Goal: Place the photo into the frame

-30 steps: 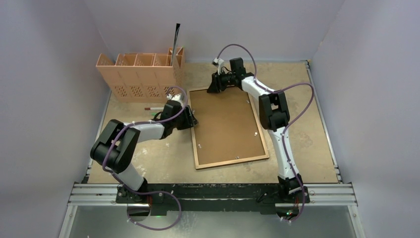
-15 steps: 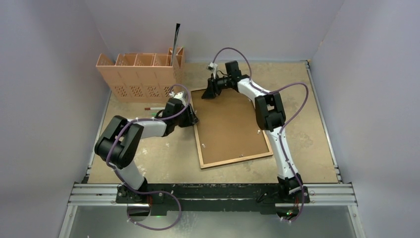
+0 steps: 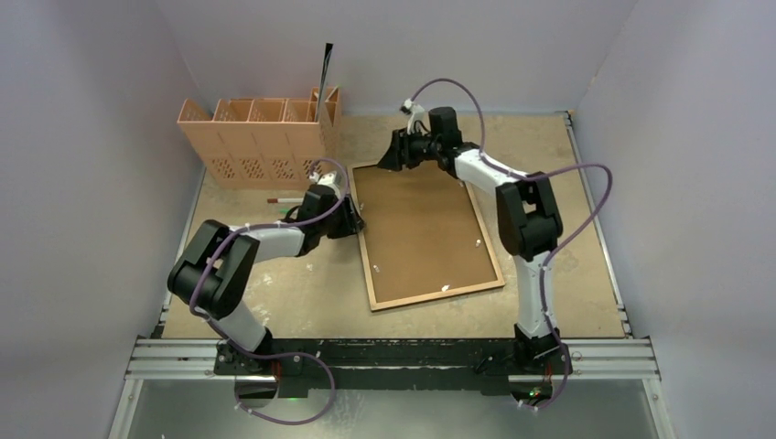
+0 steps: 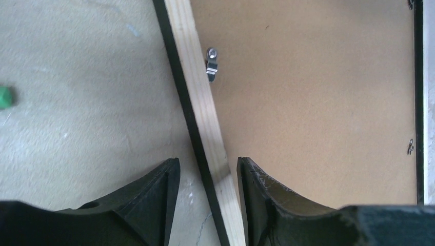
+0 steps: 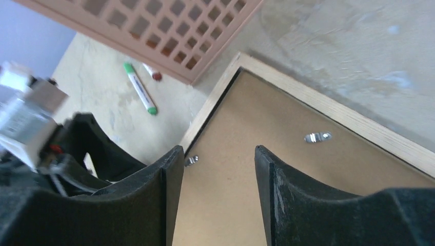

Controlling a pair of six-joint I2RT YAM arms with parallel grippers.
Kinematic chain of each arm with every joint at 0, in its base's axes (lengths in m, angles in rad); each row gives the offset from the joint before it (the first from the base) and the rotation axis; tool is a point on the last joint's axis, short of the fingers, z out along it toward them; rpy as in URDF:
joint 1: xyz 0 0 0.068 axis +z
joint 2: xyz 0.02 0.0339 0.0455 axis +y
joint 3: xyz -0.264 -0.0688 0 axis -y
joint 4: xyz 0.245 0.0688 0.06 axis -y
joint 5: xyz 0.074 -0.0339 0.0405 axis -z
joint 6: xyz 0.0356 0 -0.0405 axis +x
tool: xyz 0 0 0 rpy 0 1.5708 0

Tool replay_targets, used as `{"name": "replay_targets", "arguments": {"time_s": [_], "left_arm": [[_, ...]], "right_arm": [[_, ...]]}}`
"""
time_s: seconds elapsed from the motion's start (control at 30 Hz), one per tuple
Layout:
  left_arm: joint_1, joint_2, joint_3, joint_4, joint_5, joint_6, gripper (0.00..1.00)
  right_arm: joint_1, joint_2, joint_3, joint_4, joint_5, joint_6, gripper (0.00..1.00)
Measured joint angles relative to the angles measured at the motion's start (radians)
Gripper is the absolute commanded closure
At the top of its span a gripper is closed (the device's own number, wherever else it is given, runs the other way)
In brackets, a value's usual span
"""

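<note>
On the table the frame lies face down, brown backing board seated; we see no photo. Our left gripper straddles 1 rail, fingers unclamped, likely steadying it. The right gripper hangs open over the far corner's 2 clips.

We see a tan board tabletop, scuffed pale in patches, closed in by plain lavender-grey walls on the left, far and right sides. An aluminium rail runs along its near edge. At the far left stands a peach lattice-sided rack, with a green-tipped marker lying beside it. The light is soft and even.
</note>
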Motion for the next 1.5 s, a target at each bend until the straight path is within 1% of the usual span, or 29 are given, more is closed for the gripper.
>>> {"name": "replay_targets", "arguments": {"time_s": [0.17,0.3,0.4,0.5,0.6,0.7,0.87,1.1,1.33,1.5], "left_arm": [[0.000,-0.061,-0.042,-0.026,-0.016,-0.012,0.49],[0.000,-0.097,-0.064,-0.032,-0.019,-0.019,0.48],[0.000,-0.101,-0.077,-0.031,-0.008,-0.023,0.49],[0.000,-0.101,-0.095,-0.023,0.020,-0.035,0.51],[0.000,-0.098,-0.104,-0.005,0.045,-0.048,0.57],[0.000,-0.088,-0.111,0.018,0.066,-0.056,0.63],[0.000,-0.086,-0.132,0.058,0.086,-0.079,0.70],[0.000,-0.084,-0.166,0.126,0.097,-0.110,0.73],[0.000,-0.090,-0.204,0.184,0.097,-0.130,0.74],[-0.004,-0.102,-0.242,0.231,0.098,-0.132,0.74]], "right_arm": [[0.000,-0.216,-0.159,0.097,0.184,0.135,0.47],[-0.001,-0.344,-0.294,0.137,0.281,0.220,0.48],[-0.001,-0.415,-0.411,0.153,0.305,0.284,0.50],[0.001,-0.478,-0.560,0.170,0.298,0.353,0.51],[0.018,-0.509,-0.684,0.173,0.285,0.409,0.52],[0.067,-0.514,-0.768,0.172,0.280,0.449,0.55],[0.180,-0.529,-0.834,0.169,0.257,0.492,0.62],[0.304,-0.571,-0.873,0.166,0.267,0.518,0.67],[0.348,-0.573,-0.951,0.171,0.289,0.526,0.69],[0.354,-0.546,-0.956,0.211,0.286,0.523,0.70]]}}
